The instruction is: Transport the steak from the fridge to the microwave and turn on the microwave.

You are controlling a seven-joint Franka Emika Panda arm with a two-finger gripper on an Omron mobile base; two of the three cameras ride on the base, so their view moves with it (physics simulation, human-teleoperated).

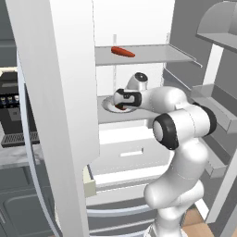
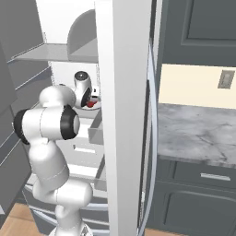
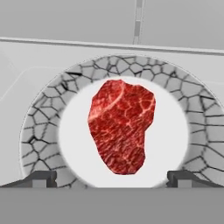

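Inside the fridge, the pincer hangs spread wide and empty above the steak, which lies on a plate.

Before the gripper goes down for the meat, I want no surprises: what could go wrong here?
The open gripper hangs over the steak, apart from it. Closing too low, its fingertips could strike or shift the plate. The steak is lumpy, so a shallow pinch may slip. The arm reaches between fridge shelves, so a steep lift might hit the upper shelf.
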